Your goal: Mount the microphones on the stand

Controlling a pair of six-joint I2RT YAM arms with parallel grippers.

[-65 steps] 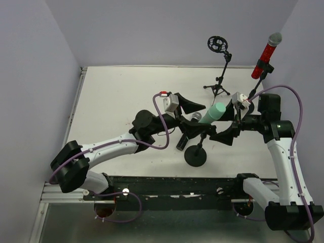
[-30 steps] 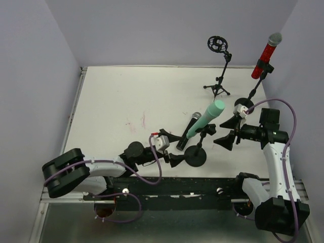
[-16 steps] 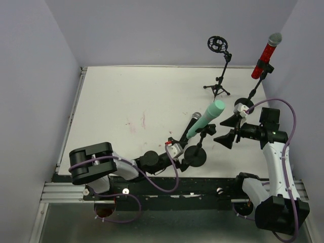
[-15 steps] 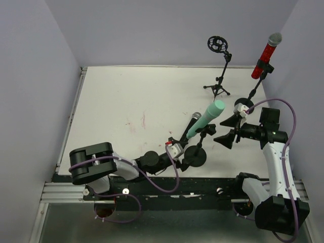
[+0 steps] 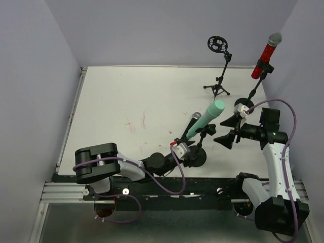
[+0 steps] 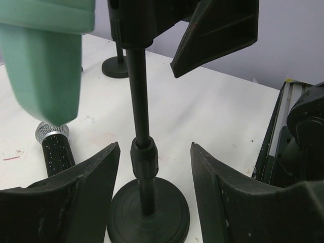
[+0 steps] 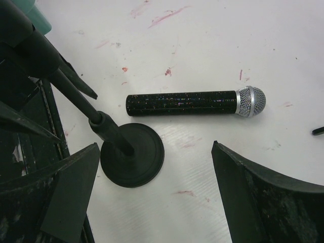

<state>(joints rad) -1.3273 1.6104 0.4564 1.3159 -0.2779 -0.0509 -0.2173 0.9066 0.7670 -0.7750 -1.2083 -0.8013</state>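
— Top external view first: whereabouts of the black microphone (image 5: 196, 117)?
— Lying flat on the table (image 5: 111, 101), just left of the near stand (image 5: 200, 158), partly hidden under the green microphone (image 5: 206, 117) clipped there. Red microphone (image 5: 266, 52) clipped at far right. Far stand (image 5: 218, 87) with its ring holder unfilled.
— And the claws?
— Left claw (image 6: 154, 152) spread open on either side of the near stand's pole, holding nothing. Right claw (image 7: 155, 147) spread wide too, pointed toward the black microphone, apart from it.
— Handling?
— Probably stiff and hard, fairly light, a little head-heavy. Round glittery barrel likely slippery and ready to roll on the table. Best pinched across the barrel near its middle, clear of the mesh head, which looks dentable. Best kept level while lifted, toward the far stand's ring.
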